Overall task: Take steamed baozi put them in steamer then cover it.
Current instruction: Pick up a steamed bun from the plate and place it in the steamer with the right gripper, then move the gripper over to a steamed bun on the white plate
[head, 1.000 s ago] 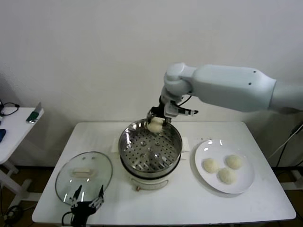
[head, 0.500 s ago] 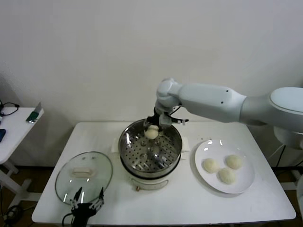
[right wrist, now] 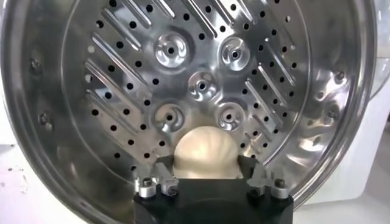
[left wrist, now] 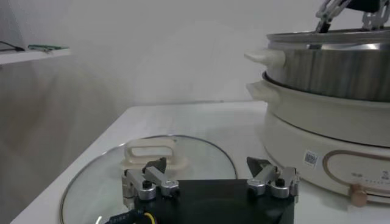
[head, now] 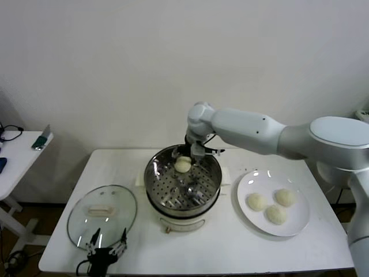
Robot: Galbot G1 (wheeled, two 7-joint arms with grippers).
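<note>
- Head view: the right gripper (head: 185, 154) is lowered over the far side of the steamer (head: 182, 202), a baozi (head: 183, 165) lying on the tray beneath it. Three more baozi (head: 256, 201) are seen on the plate (head: 300, 227) to the right.
- Left wrist view: the left gripper (left wrist: 210, 182) is held spread wide above the near edge of the cover (left wrist: 201, 159).
- Right wrist view: the right gripper's fingers (right wrist: 163, 178) are parted either side of the baozi, which rests on the perforated tray (right wrist: 201, 79).

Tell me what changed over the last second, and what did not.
The right gripper lowered a baozi from above the far rim into the steamer; it now rests on the tray between the opened fingers. The left gripper, lid and the three baozi on the plate stayed put.
</note>
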